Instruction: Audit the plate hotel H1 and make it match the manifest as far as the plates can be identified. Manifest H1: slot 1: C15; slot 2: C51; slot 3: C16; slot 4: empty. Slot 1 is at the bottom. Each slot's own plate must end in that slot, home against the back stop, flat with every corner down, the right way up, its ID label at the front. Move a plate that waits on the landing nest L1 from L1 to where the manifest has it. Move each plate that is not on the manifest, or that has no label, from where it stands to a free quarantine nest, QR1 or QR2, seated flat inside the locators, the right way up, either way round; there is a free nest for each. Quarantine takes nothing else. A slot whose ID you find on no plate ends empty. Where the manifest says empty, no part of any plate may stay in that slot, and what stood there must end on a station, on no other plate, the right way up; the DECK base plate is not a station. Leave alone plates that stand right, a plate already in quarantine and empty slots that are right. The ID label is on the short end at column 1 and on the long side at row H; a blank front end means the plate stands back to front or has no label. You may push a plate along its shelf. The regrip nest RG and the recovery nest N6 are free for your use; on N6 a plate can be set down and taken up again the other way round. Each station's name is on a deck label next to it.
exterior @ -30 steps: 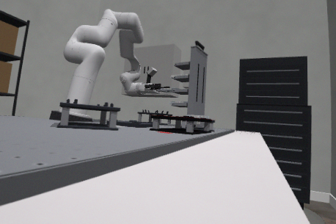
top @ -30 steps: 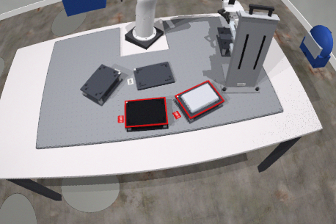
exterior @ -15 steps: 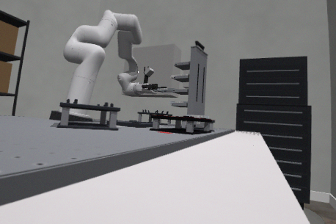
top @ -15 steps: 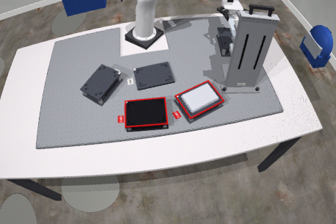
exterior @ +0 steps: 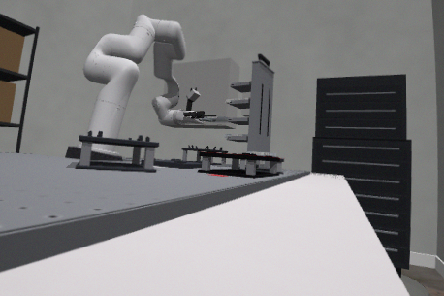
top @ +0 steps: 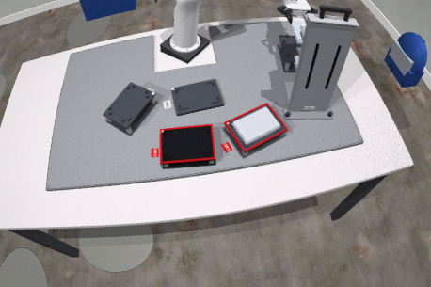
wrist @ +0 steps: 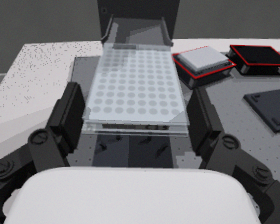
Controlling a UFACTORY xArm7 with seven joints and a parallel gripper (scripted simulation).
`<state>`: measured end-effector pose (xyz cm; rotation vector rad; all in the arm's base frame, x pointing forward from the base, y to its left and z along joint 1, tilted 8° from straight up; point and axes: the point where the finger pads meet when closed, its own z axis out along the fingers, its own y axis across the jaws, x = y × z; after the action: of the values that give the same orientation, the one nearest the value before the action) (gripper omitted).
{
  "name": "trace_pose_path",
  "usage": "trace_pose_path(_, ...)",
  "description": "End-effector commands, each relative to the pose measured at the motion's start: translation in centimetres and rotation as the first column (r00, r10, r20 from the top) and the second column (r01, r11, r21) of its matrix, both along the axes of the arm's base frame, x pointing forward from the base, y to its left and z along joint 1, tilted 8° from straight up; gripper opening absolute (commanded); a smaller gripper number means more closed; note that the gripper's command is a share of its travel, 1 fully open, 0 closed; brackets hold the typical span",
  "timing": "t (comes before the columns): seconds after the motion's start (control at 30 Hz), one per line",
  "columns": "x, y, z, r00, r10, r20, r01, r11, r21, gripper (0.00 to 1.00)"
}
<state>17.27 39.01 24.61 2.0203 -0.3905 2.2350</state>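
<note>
My gripper (wrist: 136, 98) (top: 294, 7) (exterior: 196, 114) is shut on a clear well plate (wrist: 136, 85) (exterior: 219, 120) by its long sides and holds it flat. The plate's far end reaches into the front of the grey plate hotel (top: 322, 62) (exterior: 262, 108) (wrist: 141, 7). In the side view it is level with the second shelf from the bottom. I cannot read a label on the plate's near end. In the overhead view the hotel tower hides most of the plate and all the slots.
A red-framed nest holds a white plate (top: 255, 124) (wrist: 203, 58). The red-framed nest (top: 187, 144) (wrist: 256, 54) beside it is empty. Two dark nests (top: 129, 104) (top: 197, 96) lie further left on the grey deck (top: 94, 161). Another dark stand (top: 288, 50) is by the hotel's front.
</note>
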Motion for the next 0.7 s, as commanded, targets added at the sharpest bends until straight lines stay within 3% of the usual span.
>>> trace_pose_path(0.0,-0.7,0.2,0.1,1.000,0.000,0.000,0.000,1.000,0.004,0.00)
trace_pose_path(0.67,-3.6,1.0,-0.2,1.000,0.000,0.000,0.000,1.000,0.004,0.00)
